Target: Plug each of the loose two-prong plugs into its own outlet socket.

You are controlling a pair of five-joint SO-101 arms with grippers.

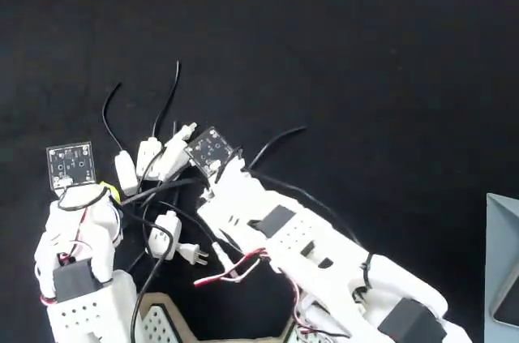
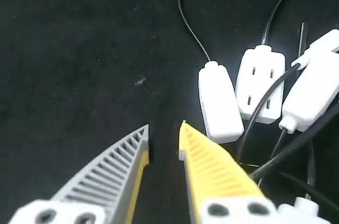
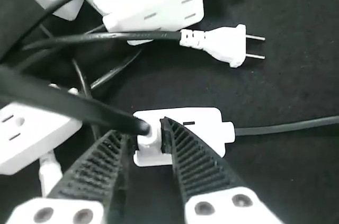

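In the right wrist view my right gripper (image 3: 144,128) is shut on a small white plug (image 3: 147,135) with a black cable, pressed against the end of a white socket block (image 3: 196,128). Beyond it lies a loose two-prong plug (image 3: 225,45), prongs bare. A bigger white outlet (image 3: 153,1) lies farther off. In the left wrist view my left gripper (image 2: 164,134) stands open over bare black cloth, nothing between its grey and yellow fingers. Three white outlet blocks (image 2: 220,102) (image 2: 259,83) (image 2: 312,91) lie just beyond it. From above, a loose plug (image 1: 193,254) rests between the arms.
Black cables (image 1: 170,100) cross and tangle among the outlets (image 1: 154,156) at centre left of the black table (image 1: 365,75). A square camera board (image 1: 71,165) sits at the left arm's tip, another (image 1: 211,148) at the right arm's. A grey box (image 1: 503,262) stands at the right edge.
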